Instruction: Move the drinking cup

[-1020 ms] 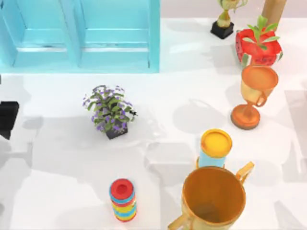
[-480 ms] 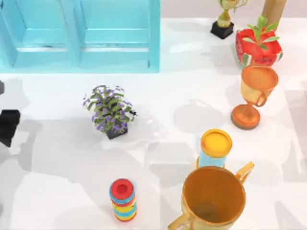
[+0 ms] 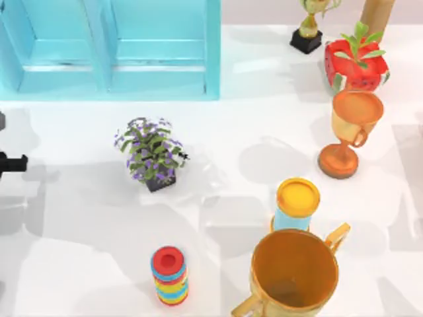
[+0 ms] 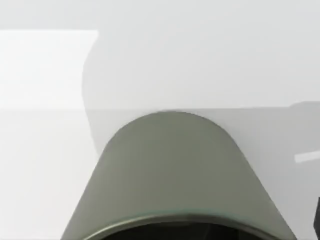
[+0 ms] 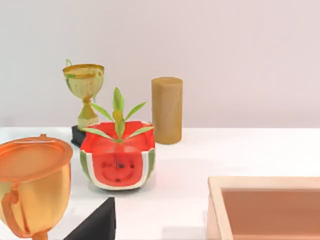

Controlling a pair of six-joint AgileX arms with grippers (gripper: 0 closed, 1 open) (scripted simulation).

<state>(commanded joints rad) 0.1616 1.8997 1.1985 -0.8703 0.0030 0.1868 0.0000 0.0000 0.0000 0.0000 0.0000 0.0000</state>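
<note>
A light blue cup with a yellow top (image 3: 297,202) stands upright at the table's front right, right behind a large golden two-handled trophy (image 3: 293,272). I take it for the drinking cup. A red-topped striped cup-like stack (image 3: 169,275) stands at the front centre. Nothing is touching either one. A small black part of my left gripper (image 3: 12,162) pokes in at the table's far left edge, far from both. In the right wrist view a dark wedge of my right gripper (image 5: 97,222) sits low, near an orange goblet (image 5: 31,185).
A purple-flowered pot plant (image 3: 151,153) stands left of centre and a blue cabinet (image 3: 112,46) at the back left. On the right are the orange goblet (image 3: 349,132), a watermelon planter (image 3: 353,63), a small trophy (image 3: 309,26), a wooden cylinder (image 5: 166,109) and a wooden box (image 5: 265,205).
The black part of my left arm at the left edge has turned and looks thinner, but reaches in as far as before. Nothing on the table has moved.
</note>
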